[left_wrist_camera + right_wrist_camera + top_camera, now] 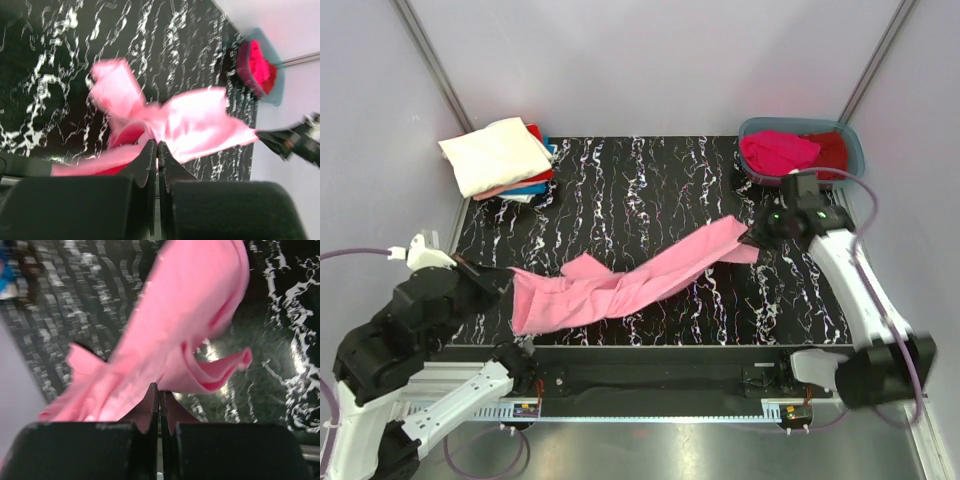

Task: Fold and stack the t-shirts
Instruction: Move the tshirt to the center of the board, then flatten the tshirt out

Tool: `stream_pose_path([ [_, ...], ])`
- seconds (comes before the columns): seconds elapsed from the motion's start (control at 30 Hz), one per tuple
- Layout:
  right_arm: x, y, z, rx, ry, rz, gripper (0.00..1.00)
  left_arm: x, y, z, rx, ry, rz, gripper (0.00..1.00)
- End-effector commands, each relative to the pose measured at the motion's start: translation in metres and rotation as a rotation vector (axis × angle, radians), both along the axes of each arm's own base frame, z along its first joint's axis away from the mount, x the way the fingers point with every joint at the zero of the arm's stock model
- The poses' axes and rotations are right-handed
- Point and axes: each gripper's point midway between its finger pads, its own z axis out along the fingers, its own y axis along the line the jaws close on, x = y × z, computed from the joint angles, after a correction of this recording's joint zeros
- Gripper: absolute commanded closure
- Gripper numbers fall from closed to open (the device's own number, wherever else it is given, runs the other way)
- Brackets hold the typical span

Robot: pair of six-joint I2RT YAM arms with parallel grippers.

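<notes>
A light pink t-shirt (630, 280) hangs stretched in a crumpled band between my two grippers, above the black marbled table (650, 180). My left gripper (510, 283) is shut on its left end, seen in the left wrist view (157, 145) with the pink cloth (195, 120) fanning out from the tips. My right gripper (748, 240) is shut on its right end, seen in the right wrist view (159, 388) with the cloth (190, 305) above the tips. A stack of folded tees (500, 158), cream-white on top, with red and blue edges below, lies at the back left.
A grey-blue tub (848, 140) at the back right holds a magenta tee (778, 150) and a dark red one (830, 150); it also shows in the left wrist view (277, 80). Grey walls close in the table on three sides.
</notes>
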Motion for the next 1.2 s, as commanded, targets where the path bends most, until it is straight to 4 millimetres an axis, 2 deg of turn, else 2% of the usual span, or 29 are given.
stream_pose_path([
  [0.0,-0.03,0.007,0.049,0.079,-0.046,-0.011,1.0,0.004,0.007,0.025,0.135,-0.014,-0.033,1.0],
  [0.07,-0.011,0.003,0.059,0.046,-0.061,-0.016,1.0,0.016,0.004,0.032,0.206,0.003,-0.037,1.0],
  [0.1,0.013,0.005,0.06,0.036,-0.041,-0.012,1.0,0.019,0.007,0.04,0.233,-0.004,-0.023,1.0],
  [0.13,0.027,0.006,0.057,0.053,-0.014,-0.007,1.0,0.029,0.001,0.038,0.271,0.023,-0.03,1.0],
  [0.17,0.045,0.006,0.066,0.046,-0.027,0.016,0.98,0.036,-0.004,0.039,0.28,0.022,-0.039,1.0],
  [0.2,0.063,0.006,0.034,0.036,0.081,0.016,0.84,0.041,-0.01,0.031,0.307,0.045,-0.057,1.0],
  [0.23,0.075,0.003,0.026,0.041,0.109,0.008,0.54,0.05,-0.015,0.022,0.329,0.079,-0.058,1.0],
  [0.27,0.092,0.003,0.029,0.044,0.089,0.016,0.46,0.059,-0.022,0.019,0.32,0.078,-0.068,1.0],
  [0.3,0.1,0.002,0.023,0.035,0.104,0.017,0.38,0.065,-0.025,0.008,0.339,0.098,-0.092,1.0],
  [0.33,0.11,-0.005,0.004,-0.007,0.148,0.0,0.28,0.07,-0.027,-0.018,0.32,0.174,-0.107,1.0],
  [0.4,0.117,-0.012,0.006,-0.041,0.147,0.0,0.22,0.085,-0.031,-0.041,0.251,0.204,-0.147,1.0],
  [0.43,0.116,-0.013,0.007,-0.052,0.141,-0.001,0.21,0.085,-0.029,-0.074,0.245,0.282,-0.158,1.0],
  [0.47,0.114,-0.017,0.001,-0.073,0.143,-0.005,0.21,0.092,-0.029,-0.084,0.222,0.288,-0.158,1.0],
  [0.5,0.109,-0.02,0.008,-0.082,0.118,-0.01,0.21,0.095,-0.024,-0.097,0.195,0.318,-0.157,1.0],
  [0.53,0.106,-0.026,0.006,-0.11,0.107,-0.021,0.21,0.09,-0.023,-0.126,0.184,0.386,-0.165,1.0],
  [0.57,0.098,-0.03,-0.008,-0.128,0.121,-0.023,0.21,0.096,-0.024,-0.133,0.17,0.376,-0.167,1.0],
  [0.6,0.093,-0.039,-0.003,-0.128,0.094,-0.046,0.23,0.095,-0.024,-0.143,0.143,0.393,-0.172,1.0],
  [0.63,0.088,-0.038,-0.007,-0.101,0.086,-0.041,0.25,0.095,-0.025,-0.151,0.132,0.405,-0.177,1.0],
  [0.67,0.079,-0.038,-0.03,-0.076,0.1,-0.052,0.27,0.094,-0.026,-0.164,0.122,0.423,-0.179,1.0],
  [0.7,0.074,-0.041,-0.029,-0.052,0.074,-0.067,0.34,0.093,-0.028,-0.167,0.106,0.426,-0.181,1.0],
  [0.73,0.071,-0.037,-0.037,-0.029,0.073,-0.058,0.38,0.092,-0.029,-0.172,0.098,0.433,-0.183,1.0],
  [0.77,0.063,-0.033,-0.053,-0.007,0.086,-0.041,0.41,0.094,-0.03,-0.174,0.091,0.428,-0.184,1.0],
  [0.9,0.048,-0.03,-0.093,0.005,0.163,-0.036,0.68,0.086,-0.037,-0.195,0.037,0.465,-0.203,1.0],
  [0.97,0.045,-0.03,-0.105,0.001,0.186,-0.033,0.7,0.086,-0.041,-0.2,0.007,0.463,-0.208,1.0],
  [1.0,0.043,-0.031,-0.112,-0.002,0.202,-0.036,0.7,0.079,-0.044,-0.21,-0.028,0.487,-0.219,1.0],
  [1.07,0.044,-0.032,-0.119,-0.008,0.207,-0.042,0.7,0.078,-0.049,-0.216,-0.082,0.48,-0.228,1.0],
  [1.13,0.046,-0.033,-0.126,-0.012,0.216,-0.046,0.68,0.069,-0.059,-0.225,-0.196,0.5,-0.26,1.0],
  [1.17,0.051,-0.034,-0.126,-0.016,0.209,-0.048,0.67,0.072,-0.062,-0.224,-0.228,0.478,-0.27,1.0],
])
